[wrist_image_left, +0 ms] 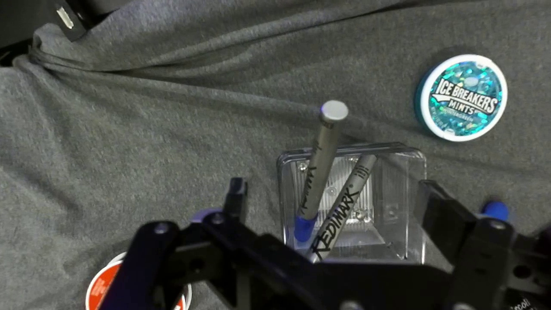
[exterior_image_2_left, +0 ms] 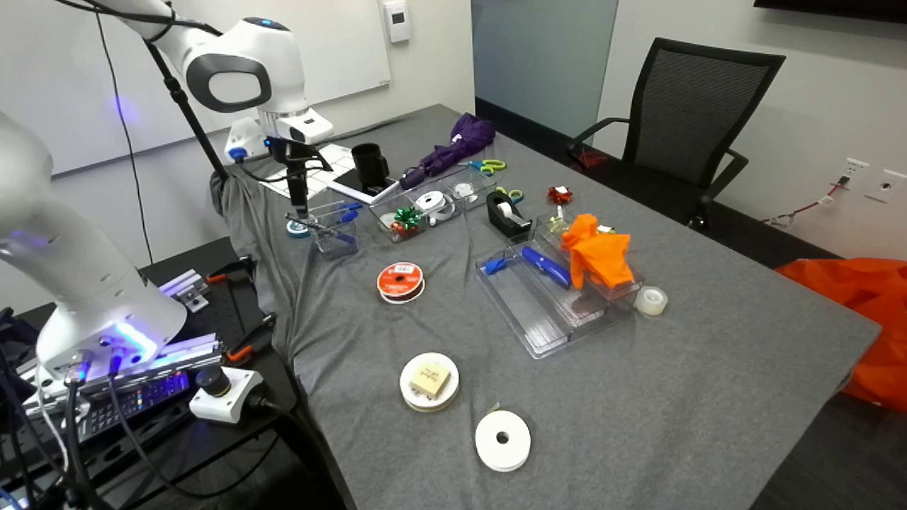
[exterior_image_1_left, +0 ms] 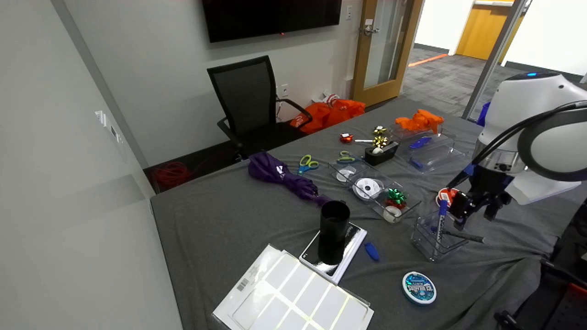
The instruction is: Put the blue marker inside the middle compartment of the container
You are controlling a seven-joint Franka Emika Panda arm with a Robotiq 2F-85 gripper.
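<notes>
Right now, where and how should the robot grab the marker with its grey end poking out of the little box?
Probably by that grey end, the hand coming from above and closing across it: the marker slants out over the box's rim, leaving that end free, while its blue cap is down inside.

Black mug [exterior_image_1_left: 332, 236] stands upright on flat box [exterior_image_1_left: 349, 250]. Folded purple umbrella [exterior_image_1_left: 288, 178] lies near mug. Ice Breakers mints pack [wrist_image_left: 465, 98] rests label-up on gray-covered table [wrist_image_left: 172, 142]. Mesh-backed chair [exterior_image_2_left: 687, 127] stands beside table.
</notes>
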